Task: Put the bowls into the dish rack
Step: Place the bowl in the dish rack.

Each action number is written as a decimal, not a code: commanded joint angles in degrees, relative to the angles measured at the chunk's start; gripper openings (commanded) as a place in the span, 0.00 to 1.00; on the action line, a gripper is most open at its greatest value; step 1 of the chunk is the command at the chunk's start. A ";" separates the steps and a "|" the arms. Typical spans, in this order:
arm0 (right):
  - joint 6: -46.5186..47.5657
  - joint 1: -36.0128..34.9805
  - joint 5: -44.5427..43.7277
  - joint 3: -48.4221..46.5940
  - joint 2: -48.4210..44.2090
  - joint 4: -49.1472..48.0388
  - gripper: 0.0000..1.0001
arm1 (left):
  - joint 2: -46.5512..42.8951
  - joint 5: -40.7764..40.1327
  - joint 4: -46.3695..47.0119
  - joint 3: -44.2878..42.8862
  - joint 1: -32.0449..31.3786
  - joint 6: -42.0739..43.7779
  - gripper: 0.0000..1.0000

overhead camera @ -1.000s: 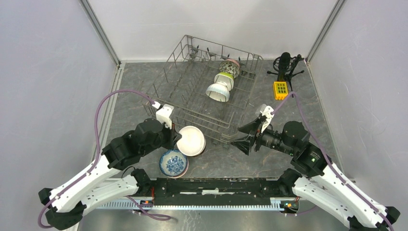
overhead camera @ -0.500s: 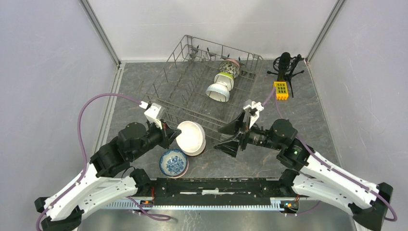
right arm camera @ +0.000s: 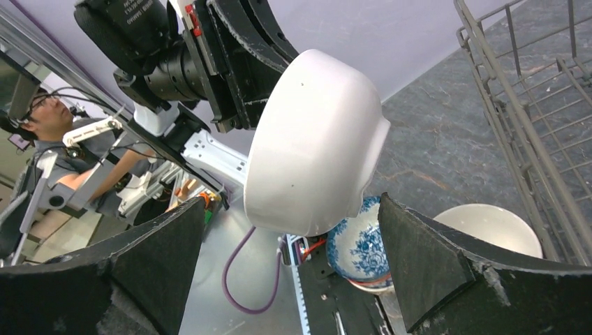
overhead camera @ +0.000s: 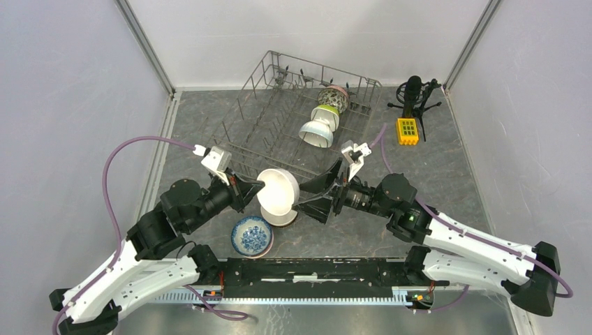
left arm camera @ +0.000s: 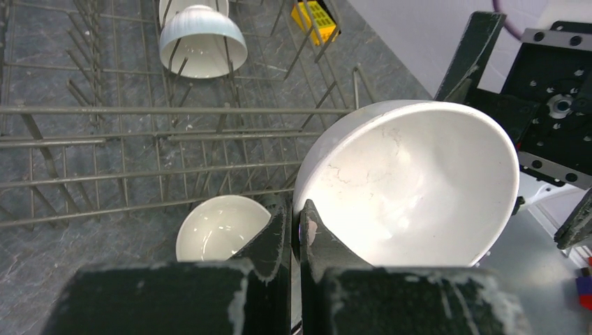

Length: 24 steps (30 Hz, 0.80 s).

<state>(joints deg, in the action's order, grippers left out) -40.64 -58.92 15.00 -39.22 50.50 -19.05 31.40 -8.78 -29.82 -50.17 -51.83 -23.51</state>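
Observation:
My left gripper (overhead camera: 260,190) (left arm camera: 294,209) is shut on the rim of a plain white bowl (overhead camera: 277,192) (left arm camera: 419,188) (right arm camera: 314,139), held above the table and tipped on its side. From the right, my right gripper (overhead camera: 304,202) (right arm camera: 290,202) stands wide open, one finger on each side of that bowl's free rim without touching it. Under it a second white bowl (overhead camera: 286,219) (left arm camera: 220,227) (right arm camera: 489,227) rests on the table. A blue-and-white bowl (overhead camera: 252,236) (right arm camera: 356,244) sits nearer the arms. In the dish rack (overhead camera: 269,132) (left arm camera: 174,112) (right arm camera: 516,105) stand a white ribbed bowl (overhead camera: 316,132) (left arm camera: 202,42), a green bowl (overhead camera: 325,115) and a speckled bowl (overhead camera: 334,98).
A black microphone on a small tripod (overhead camera: 413,94) and a yellow block (overhead camera: 407,130) (left arm camera: 317,14) stand right of the rack. The black rail (overhead camera: 314,269) with the arm bases runs along the near edge. Grey walls close in three sides.
The left gripper has raised the white bowl, tipping it on its side. The right arm has moved left up to the bowl with its jaws opening wider.

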 commanded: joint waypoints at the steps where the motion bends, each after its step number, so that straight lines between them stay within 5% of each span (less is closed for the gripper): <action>1: -1.77 -1.47 -5.16 -3.66 0.73 -4.51 0.98 | -1.50 1.15 7.66 0.05 0.12 0.17 0.02; 12: -3.19 -3.24 -8.25 -5.50 3.79 -7.52 0.98 | -1.69 0.19 9.35 0.42 0.06 0.66 0.02; 24: -3.03 -4.02 -8.97 -6.66 6.93 -10.42 0.82 | -1.38 -4.30 8.11 0.43 0.05 0.92 0.02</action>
<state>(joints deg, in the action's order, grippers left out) -43.68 -62.26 7.20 -43.18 56.71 -25.69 29.89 -10.85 -25.15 -49.45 -51.83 -23.51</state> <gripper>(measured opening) 0.845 0.051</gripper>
